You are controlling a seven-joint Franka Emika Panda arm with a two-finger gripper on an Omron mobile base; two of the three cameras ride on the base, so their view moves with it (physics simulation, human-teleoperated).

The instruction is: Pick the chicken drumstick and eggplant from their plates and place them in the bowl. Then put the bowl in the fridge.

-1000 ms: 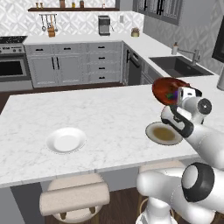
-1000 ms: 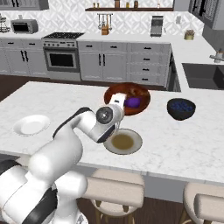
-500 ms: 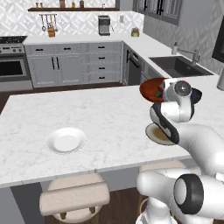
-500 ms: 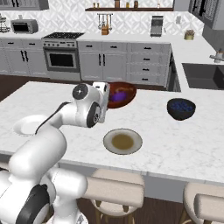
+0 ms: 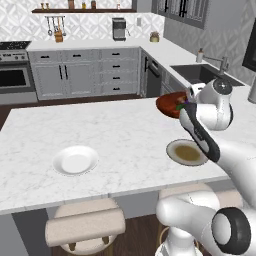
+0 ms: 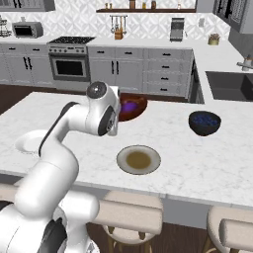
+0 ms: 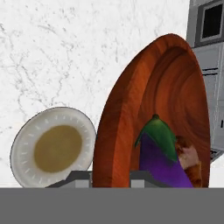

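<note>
My gripper [image 7: 111, 179] is shut on the near rim of the reddish-brown bowl [image 7: 131, 109]. Inside the bowl lie the purple eggplant [image 7: 159, 157] with its green cap and, beside it, the reddish-brown chicken drumstick [image 7: 190, 161]. In the left base view the bowl [image 5: 169, 103] hangs at the hand [image 5: 186, 104], over the far right of the island. The right base view shows the bowl [image 6: 133, 106] behind the wrist, with purple inside it. The tan-brown plate [image 5: 186, 152] [image 6: 138, 159] [image 7: 52, 146] and the white plate [image 5: 75, 160] lie bare. The fridge is out of view.
A dark navy bowl [image 6: 204, 122] stands on the island to the right of the tan plate. A sink [image 5: 200, 72] is set in the counter beyond. Stools [image 5: 85, 227] stand under the island's near edge. Cabinets and a stove [image 6: 69, 62] line the back wall.
The arm has swung and the hand has turned. The bowl, still held, has shifted a little to the left. Both plates stay put.
</note>
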